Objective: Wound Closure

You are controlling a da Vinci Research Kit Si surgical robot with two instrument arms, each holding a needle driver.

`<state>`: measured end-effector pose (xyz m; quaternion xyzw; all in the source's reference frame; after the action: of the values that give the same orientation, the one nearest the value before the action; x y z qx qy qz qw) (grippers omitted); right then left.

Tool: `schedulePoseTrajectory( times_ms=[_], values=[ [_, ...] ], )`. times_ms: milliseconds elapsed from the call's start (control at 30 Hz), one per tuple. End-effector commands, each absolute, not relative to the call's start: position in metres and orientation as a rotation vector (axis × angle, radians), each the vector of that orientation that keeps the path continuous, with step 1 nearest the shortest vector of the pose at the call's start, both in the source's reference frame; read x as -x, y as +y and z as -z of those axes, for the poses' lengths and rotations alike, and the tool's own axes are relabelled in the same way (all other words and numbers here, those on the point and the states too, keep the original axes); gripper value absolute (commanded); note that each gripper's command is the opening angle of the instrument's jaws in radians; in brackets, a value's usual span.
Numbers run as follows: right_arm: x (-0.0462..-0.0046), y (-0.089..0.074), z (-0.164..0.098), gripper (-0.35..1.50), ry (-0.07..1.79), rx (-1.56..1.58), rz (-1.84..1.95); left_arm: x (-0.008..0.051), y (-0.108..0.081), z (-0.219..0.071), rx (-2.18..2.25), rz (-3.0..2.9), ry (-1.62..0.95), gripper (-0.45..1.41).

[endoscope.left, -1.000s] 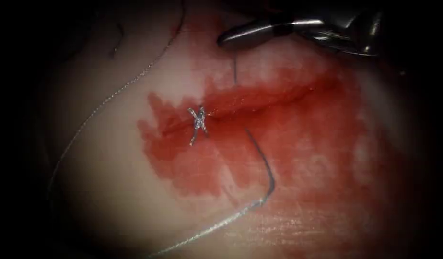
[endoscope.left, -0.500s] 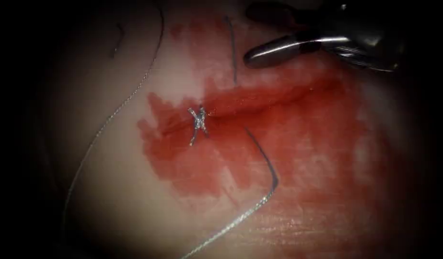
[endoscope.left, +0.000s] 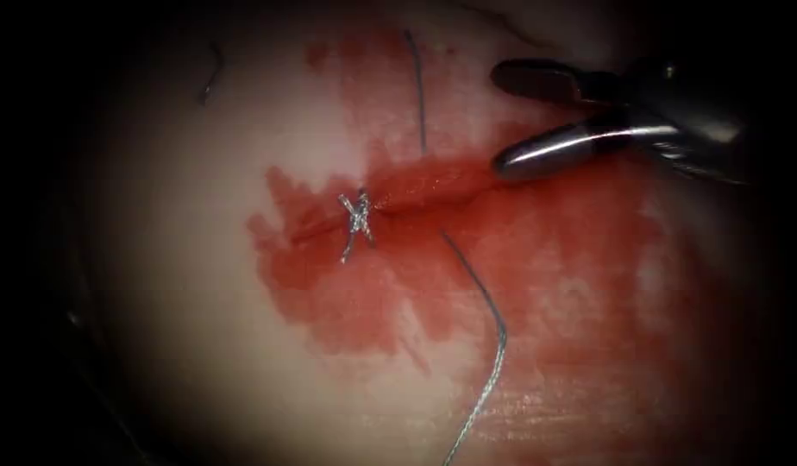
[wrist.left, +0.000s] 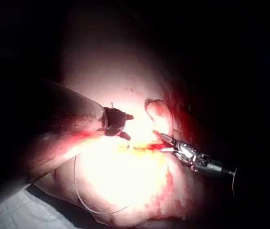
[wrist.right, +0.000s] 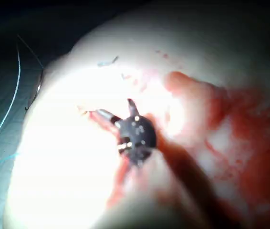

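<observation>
The tissue (endoscope.left: 200, 285) bears a level cut (endoscope.left: 433, 185) stained with red fluid, with a tied knot (endoscope.left: 357, 216) near its left end. Thread (endoscope.left: 418, 95) runs down into the tissue above the cut. It comes out below the cut and trails off down the picture as a longer strand (endoscope.left: 493, 345). My right tool (endoscope.left: 498, 121) hovers over the right part of the cut, jaws open and holding nothing; it is also seen as the right tool (wrist.right: 116, 109) and the right tool (wrist.left: 166, 140). The left tool (wrist.left: 121, 125) hangs over the tissue. I see a curved needle at the tissue's edge.
A short cut end of thread (endoscope.left: 210, 82) lies at the upper left of the tissue. A loose loop of thread (wrist.left: 85, 202) hangs over the tissue's edge, and more thread (wrist.right: 13, 90) lies on the cloth beside it.
The right tool moved right and down to the cut and its jaws opened. The long thread loop on the left swept out of view. The lower strand swung to point straight down.
</observation>
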<state>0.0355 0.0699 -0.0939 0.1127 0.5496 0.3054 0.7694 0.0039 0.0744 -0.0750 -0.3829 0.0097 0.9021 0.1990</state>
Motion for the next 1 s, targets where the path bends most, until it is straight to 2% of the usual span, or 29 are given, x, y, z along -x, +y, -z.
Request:
schedulePoseTrajectory(
  times_ms=[33, 233, 367, 500, 1000],
  values=[
    [-0.0364, 0.07, 0.094, 1.3, 1.197, -0.244, -0.661, -0.003, 0.075, 0.074, 1.014, -2.558, 0.017, 0.78],
    [-0.0365, 0.069, 0.093, 1.3, 1.197, -0.241, -0.658, 0.0012, 0.075, 0.073, 1.265, -2.447, -0.042, 0.77],
    [-0.0365, 0.069, 0.093, 1.31, 1.197, -0.239, -0.655, 0.006, 0.076, 0.073, 1.518, -2.264, -0.063, 0.73],
    [-0.0366, 0.069, 0.093, 1.33, 1.198, -0.237, -0.652, 0.0098, 0.073, 0.071, 1.633, -2.184, -0.187, 0.73],
    [-0.0368, 0.068, 0.093, 1.33, 1.198, -0.235, -0.65, 0.0171, 0.065, 0.069, 1.392, -2.021, -0.571, 0.72]
  ],
)
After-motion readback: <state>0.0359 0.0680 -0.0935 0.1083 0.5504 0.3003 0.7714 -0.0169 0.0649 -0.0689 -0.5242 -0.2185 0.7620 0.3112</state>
